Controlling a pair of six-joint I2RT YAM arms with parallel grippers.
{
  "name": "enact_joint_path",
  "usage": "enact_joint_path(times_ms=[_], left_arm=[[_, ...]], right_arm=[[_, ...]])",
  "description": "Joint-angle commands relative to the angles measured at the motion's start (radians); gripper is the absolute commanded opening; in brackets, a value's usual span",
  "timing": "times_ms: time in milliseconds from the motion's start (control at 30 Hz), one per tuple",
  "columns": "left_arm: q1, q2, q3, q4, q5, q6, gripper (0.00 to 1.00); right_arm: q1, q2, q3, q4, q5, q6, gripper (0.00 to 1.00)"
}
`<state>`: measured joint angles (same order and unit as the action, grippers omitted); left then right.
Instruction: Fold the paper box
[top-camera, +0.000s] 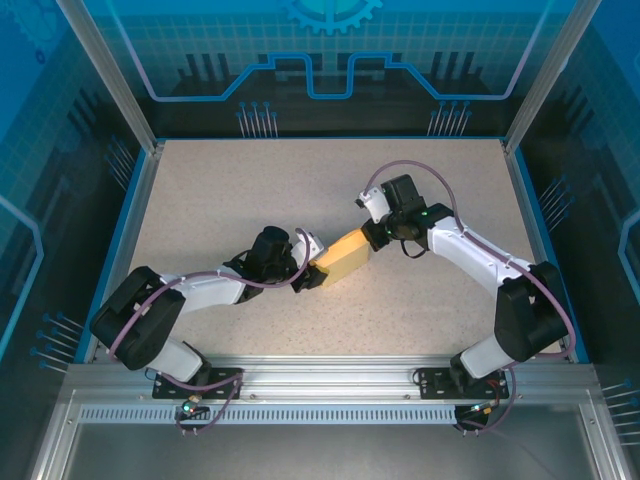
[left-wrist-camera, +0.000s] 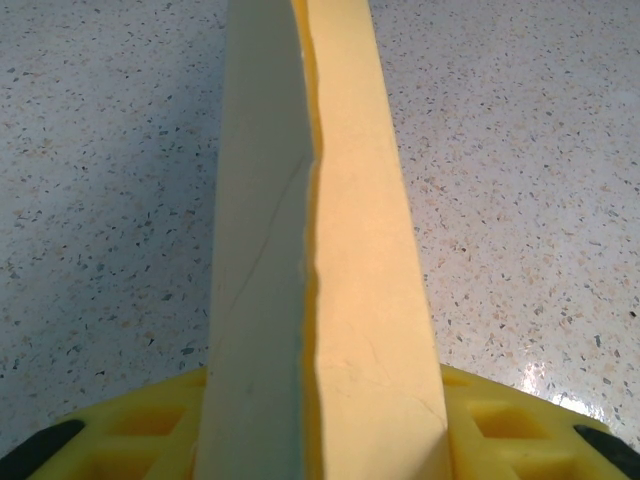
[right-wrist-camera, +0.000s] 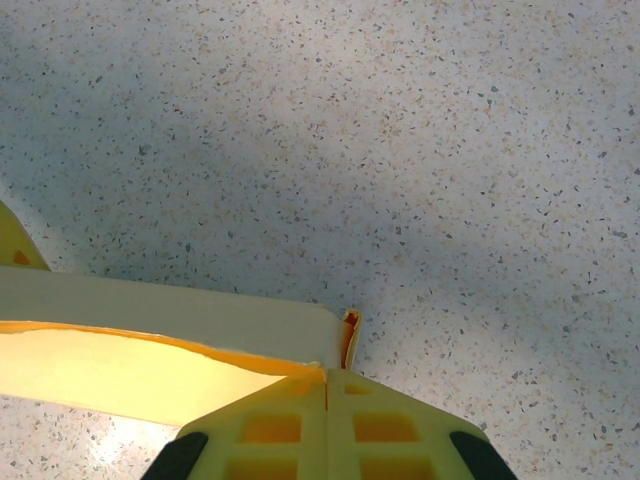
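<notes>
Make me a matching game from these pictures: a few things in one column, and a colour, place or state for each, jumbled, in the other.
Things
1. paper box
2. left pincer
3. right pincer
4. table

Descriptions
A. shut tight, at the farther end of the box
B. speckled beige
C. pale yellow, long and narrow, mid-table
D. closed on the nearer end of the box from both sides

Right pairs: 1-C, 2-D, 3-A, 4-B
</notes>
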<state>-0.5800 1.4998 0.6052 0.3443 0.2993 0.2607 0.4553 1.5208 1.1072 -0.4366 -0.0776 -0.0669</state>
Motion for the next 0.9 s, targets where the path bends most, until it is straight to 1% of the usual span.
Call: enact_joint_path(times_ms=[0,333,500,867], left_arm=[[-0.001,0.007,0.016,-0.014,-0.018,-0.021,0.43],[0.000,0.000,0.018,-0.010,-0.029,-0.033,0.44],[-0.001,-0.005,0.022,-0.010,-0.023,-0.043,0.46],[0.001,-0.047,0.011,0.016,-0.020,-0.088,0.69]], right_arm=[[0.004,0.003,-0.024,-0.025,0.007,0.006,0.03],[0.004,-0.049,-0.121,0.089,-0.004,-0.006,0.01],[0.005,-0.071,-0.143,0.109,-0.008,-0.005,0.01],[0.018,-0.094,-0.124,0.086,0.041,0.042,0.01]])
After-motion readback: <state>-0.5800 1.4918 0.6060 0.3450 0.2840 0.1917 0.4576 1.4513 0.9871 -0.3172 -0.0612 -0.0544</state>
